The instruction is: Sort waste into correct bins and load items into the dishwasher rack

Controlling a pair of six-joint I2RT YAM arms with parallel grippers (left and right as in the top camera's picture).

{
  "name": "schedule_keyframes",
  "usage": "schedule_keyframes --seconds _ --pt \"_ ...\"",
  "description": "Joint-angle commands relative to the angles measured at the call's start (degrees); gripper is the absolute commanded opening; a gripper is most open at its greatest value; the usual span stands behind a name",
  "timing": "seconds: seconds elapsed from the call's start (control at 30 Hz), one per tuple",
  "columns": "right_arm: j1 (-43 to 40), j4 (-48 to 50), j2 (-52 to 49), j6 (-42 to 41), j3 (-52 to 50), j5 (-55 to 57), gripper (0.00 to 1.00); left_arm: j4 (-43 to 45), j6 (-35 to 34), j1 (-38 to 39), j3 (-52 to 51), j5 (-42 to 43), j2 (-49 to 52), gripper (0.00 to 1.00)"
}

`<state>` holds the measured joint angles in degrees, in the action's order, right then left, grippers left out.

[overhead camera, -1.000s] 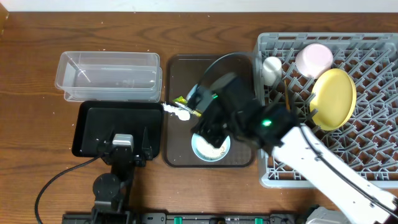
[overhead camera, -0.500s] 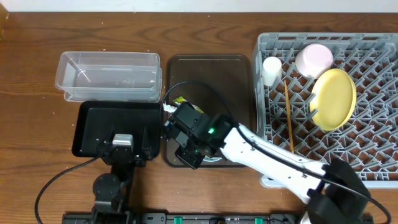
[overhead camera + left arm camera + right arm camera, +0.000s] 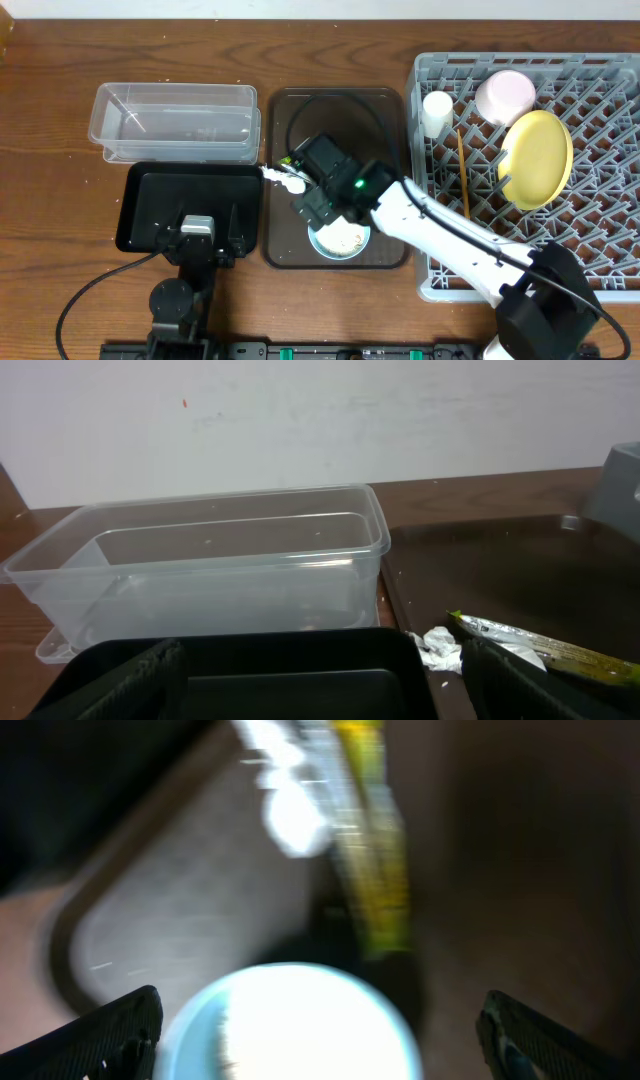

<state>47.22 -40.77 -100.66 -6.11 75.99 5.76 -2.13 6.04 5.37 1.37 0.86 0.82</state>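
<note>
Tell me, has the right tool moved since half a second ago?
Yes. The right tool has moved toward the far edge of the brown tray, uncovering the blue bowl.

Shows both arms with jaws spread wide and gripping nothing.

Reaches with the right arm (image 3: 450,240) from the near right corner diagonally toward the middle, white links stretched long, a black wrist with a green light at its end. Holds the right gripper (image 3: 308,200) pointed down and to the left, its dark fingertips (image 3: 120,1030) at the two lower corners of the blurred wrist view, far apart. Sits with the left arm (image 3: 176,298) folded short at the near left edge, pointing away from its base. Carries the left gripper (image 3: 205,240) low and level, black fingers (image 3: 120,680) spread to both lower corners of its own wrist view.
</note>
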Motion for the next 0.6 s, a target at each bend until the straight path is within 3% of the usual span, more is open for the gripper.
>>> schedule_keyframes --seconds 0.0,0.57 --pt "-2.03 0.04 0.57 -0.7 0.02 3.65 0.99 -2.05 0.37 0.22 -1.14 -1.55 -0.11 0.9" --pt "-2.36 0.07 0.57 -0.7 0.02 3.65 0.99 -2.05 0.37 0.22 -1.14 -1.55 -0.11 0.9"
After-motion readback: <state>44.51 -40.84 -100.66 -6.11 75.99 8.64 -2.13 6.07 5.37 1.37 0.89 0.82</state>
